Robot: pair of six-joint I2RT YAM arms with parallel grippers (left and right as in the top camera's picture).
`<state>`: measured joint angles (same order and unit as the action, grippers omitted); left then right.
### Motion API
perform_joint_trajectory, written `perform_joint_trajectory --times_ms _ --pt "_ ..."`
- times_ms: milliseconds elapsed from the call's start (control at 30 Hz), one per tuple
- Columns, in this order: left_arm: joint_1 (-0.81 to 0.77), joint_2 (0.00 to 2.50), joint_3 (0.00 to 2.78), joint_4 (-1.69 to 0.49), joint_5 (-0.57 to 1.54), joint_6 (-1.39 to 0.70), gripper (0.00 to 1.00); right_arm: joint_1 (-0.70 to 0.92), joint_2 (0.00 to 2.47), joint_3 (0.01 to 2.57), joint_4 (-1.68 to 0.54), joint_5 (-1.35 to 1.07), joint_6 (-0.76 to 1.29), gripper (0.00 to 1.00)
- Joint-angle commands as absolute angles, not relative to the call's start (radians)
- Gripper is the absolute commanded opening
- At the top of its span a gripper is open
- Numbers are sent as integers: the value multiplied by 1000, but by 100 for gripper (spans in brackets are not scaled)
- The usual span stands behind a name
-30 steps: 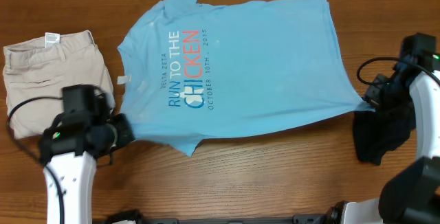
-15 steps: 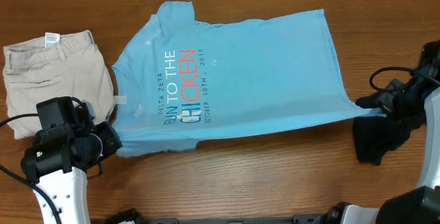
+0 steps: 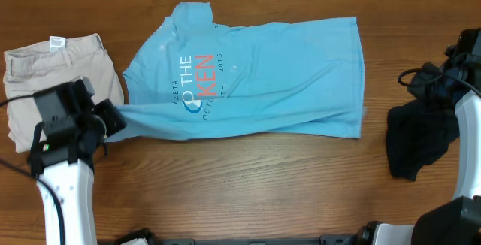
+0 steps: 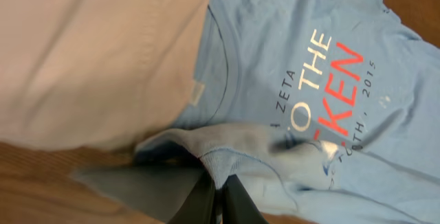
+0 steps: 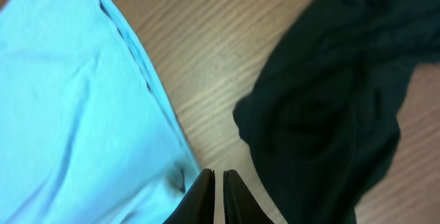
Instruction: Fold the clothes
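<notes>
Blue is the colour of the T-shirt [image 3: 285, 72] that is being folded. It is spread in the middle of the counter [image 3: 248, 192]. Its near long edge is laid up over the front, so part of the white and red letters is hidden. This first fold looks nearly done.

The left hand [image 4: 220, 183] is seen at the shirt's left end, just beside the beige shorts [image 3: 52, 80]. Its fingers are pressed together, and a bunched bit of blue cloth is pinched at their tips. The right hand [image 5: 218, 177] is closed too, but nothing is held in it. It is hung over bare wood, between the shirt's right corner and the black garment [image 3: 417, 143], which is crumpled at the right side.

For the next move, the pinched cloth should probably be laid down and let go, so that the left end lies smooth. Then the far long edge would need to be picked up at both ends and brought over the front. An even pull is called for, or the shirt could be dragged crooked. The shorts and the black garment are left for later.
</notes>
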<state>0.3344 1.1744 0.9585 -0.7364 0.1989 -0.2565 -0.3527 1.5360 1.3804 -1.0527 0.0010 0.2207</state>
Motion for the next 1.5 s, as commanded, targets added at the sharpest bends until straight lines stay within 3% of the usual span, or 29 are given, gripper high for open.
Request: perform_joint_trajectory --times_ms 0,467,700,1100,1467 --pt "297 1280 970 -676 237 -269 7 -350 1585 1381 -1016 4 213 9" --pt "273 1393 971 -648 260 -266 7 -310 1647 1361 -1116 -159 173 11" --pt "273 1393 970 -669 259 -265 7 -204 1671 1203 -994 -159 168 21" --pt "273 1393 971 -677 259 -265 8 -157 1775 1085 -879 -163 179 22" --pt "273 1393 970 -677 255 -258 8 -157 1794 1085 -808 -189 179 30"
